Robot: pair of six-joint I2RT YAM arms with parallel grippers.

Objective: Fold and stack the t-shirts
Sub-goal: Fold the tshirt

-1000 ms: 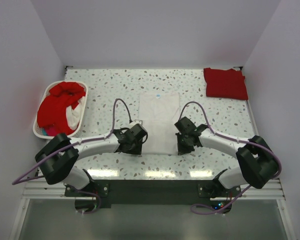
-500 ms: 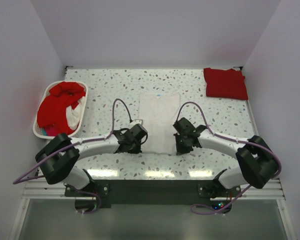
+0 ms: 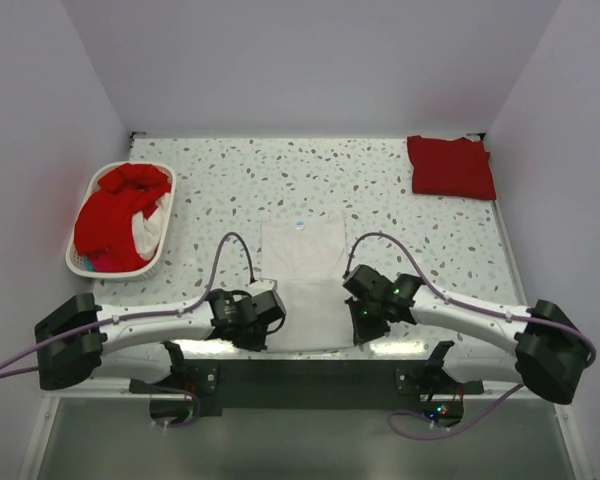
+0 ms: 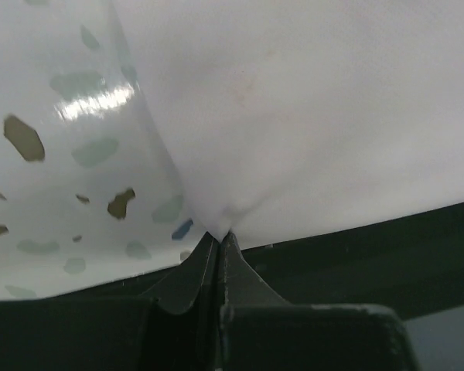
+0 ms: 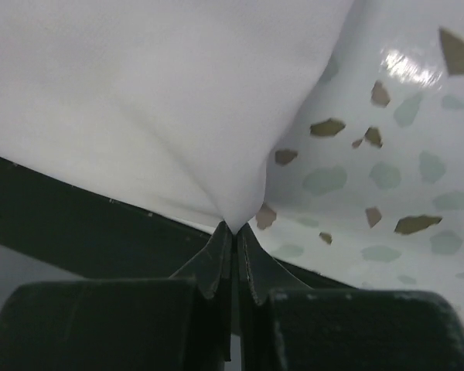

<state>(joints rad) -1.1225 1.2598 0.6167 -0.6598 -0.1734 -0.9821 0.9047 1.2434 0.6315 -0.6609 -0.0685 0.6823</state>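
- the white t-shirt [image 3: 302,285] lies flat in the middle of the counter [image 3: 220,180], its blue neck label [image 3: 301,224] at the far end and its bottom edge at the near edge of the counter.
- the left tool [image 4: 219,241] is clenched on the shirt's near left corner, and the right tool [image 5: 233,229] is clenched on the near right corner. each wrist view shows cloth puckering into the closed tips.
- holding both bottom corners at once probably keeps the hem straight, so the shirt can be drawn or folded evenly without twisting.
- a folded red t-shirt [image 3: 450,166] sits at the far right corner, well apart, likely the start of the stack.
- more red t-shirts [image 3: 115,210] are heaped in the basket [image 3: 80,262] on the left, apparently waiting their turn.
- from above, the tools cover the corners, so the hem line there cannot be seen.
- how much cloth sits between the tips, or how many layers, cannot be told.
- the sleeves are hard to make out. the shirt reads as a plain rectangle.
- a white patch in the basket is too bunched to identify.
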